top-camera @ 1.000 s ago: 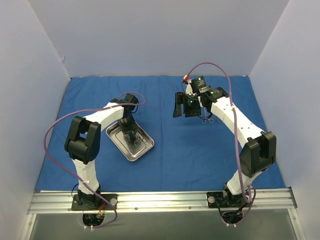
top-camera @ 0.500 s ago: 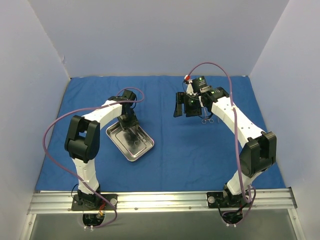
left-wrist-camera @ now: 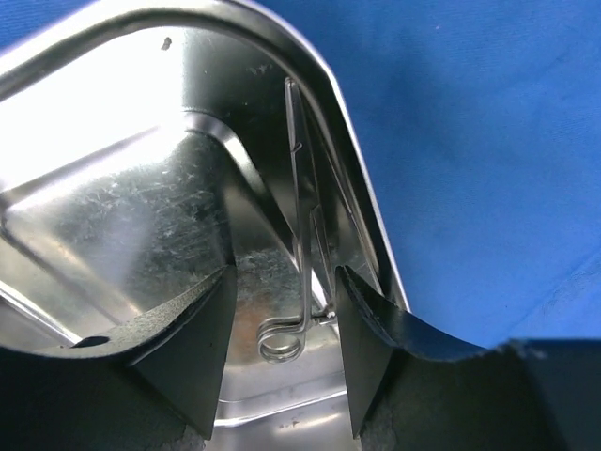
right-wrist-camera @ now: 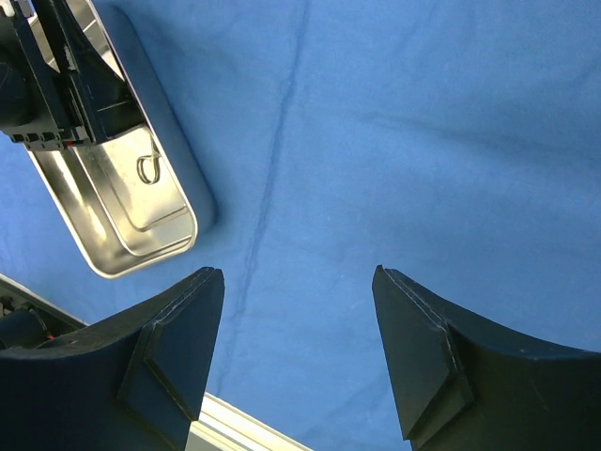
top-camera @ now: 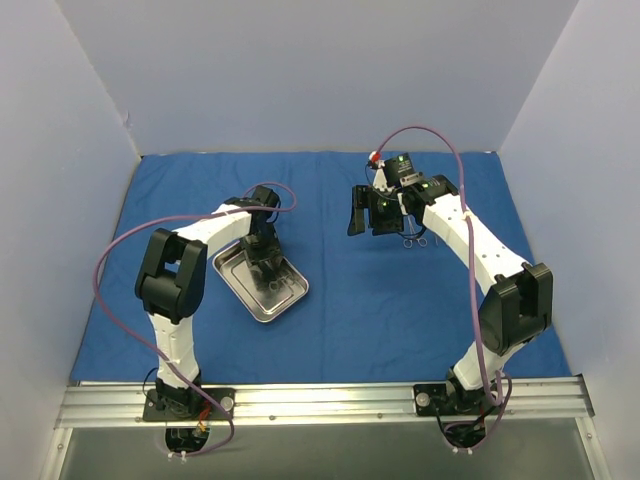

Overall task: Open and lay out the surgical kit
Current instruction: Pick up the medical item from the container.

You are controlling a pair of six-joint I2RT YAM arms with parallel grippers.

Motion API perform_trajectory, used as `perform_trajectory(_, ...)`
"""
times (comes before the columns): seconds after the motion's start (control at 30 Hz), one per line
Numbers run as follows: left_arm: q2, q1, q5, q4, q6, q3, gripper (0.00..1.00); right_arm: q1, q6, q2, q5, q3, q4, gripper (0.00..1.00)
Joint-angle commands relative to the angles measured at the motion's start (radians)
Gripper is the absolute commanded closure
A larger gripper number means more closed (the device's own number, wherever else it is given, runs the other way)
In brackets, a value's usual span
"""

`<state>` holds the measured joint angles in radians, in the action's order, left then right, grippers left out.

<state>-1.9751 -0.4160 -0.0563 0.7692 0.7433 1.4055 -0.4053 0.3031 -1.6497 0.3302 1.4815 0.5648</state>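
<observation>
Widening since a sec ago, L gripper point(left-wrist-camera: 282, 315) jaws straddle scissor-like instrument point(left-wrist-camera: 300, 216) in tray point(left-wrist-camera: 122, 207), left; no grip yet. R gripper point(right-wrist-camera: 299, 277) gapes empty over cloth point(right-wrist-camera: 423, 141).

Pale walls point(top-camera: 300, 70) on three sides; aluminium rail point(top-camera: 330, 398) along near edge; grey surface point(top-camera: 320, 455) beyond rail, nearer camera.

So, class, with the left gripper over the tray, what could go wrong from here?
1. The instrument lies tight against the wall of the steel tray, so the left gripper, jaws open, may pinch the wall or miss it.
2. A nudge could slide the tray across the blue cloth.
</observation>
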Motion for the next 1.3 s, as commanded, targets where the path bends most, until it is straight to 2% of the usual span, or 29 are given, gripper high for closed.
perform_trajectory(0.0, -0.053, -0.02, -0.057, 0.054, -0.019, 0.042, 0.44, 0.008, -0.006, 0.031, -0.002, -0.001, 0.01, 0.35)
perform_trajectory(0.33, -0.172, -0.024, -0.109, 0.165, -0.036, 0.084, 0.5, 0.008, 0.005, 0.059, -0.006, -0.009, -0.006, 0.35)
perform_trajectory(0.43, -0.192, -0.024, -0.117, 0.168, -0.044, 0.095, 0.61, 0.01, 0.008, 0.071, -0.008, -0.016, -0.009, 0.35)
perform_trajectory(0.47, -0.195, -0.024, -0.12, 0.166, -0.048, 0.095, 0.72, 0.01, 0.01, 0.074, -0.01, -0.02, -0.009, 0.35)
perform_trajectory(0.5, -0.197, -0.024, -0.125, 0.163, -0.05, 0.095, 0.75, 0.01, 0.01, 0.077, -0.01, -0.026, -0.008, 0.35)
perform_trajectory(0.67, -0.186, -0.021, -0.135, 0.142, -0.056, 0.093, 0.82, 0.01, 0.002, 0.088, -0.019, -0.032, 0.003, 0.34)
perform_trajectory(0.83, -0.143, -0.021, -0.149, 0.148, -0.056, 0.102, 0.97, 0.011, -0.004, 0.082, -0.019, -0.023, 0.006, 0.34)
perform_trajectory(1.13, 0.045, -0.021, -0.148, 0.231, -0.055, 0.139, 0.98, 0.011, -0.016, 0.039, -0.007, 0.013, 0.004, 0.34)
perform_trajectory(1.27, 0.096, -0.021, -0.125, 0.272, -0.082, 0.17, 0.98, 0.011, -0.015, 0.015, 0.065, 0.025, -0.025, 0.34)
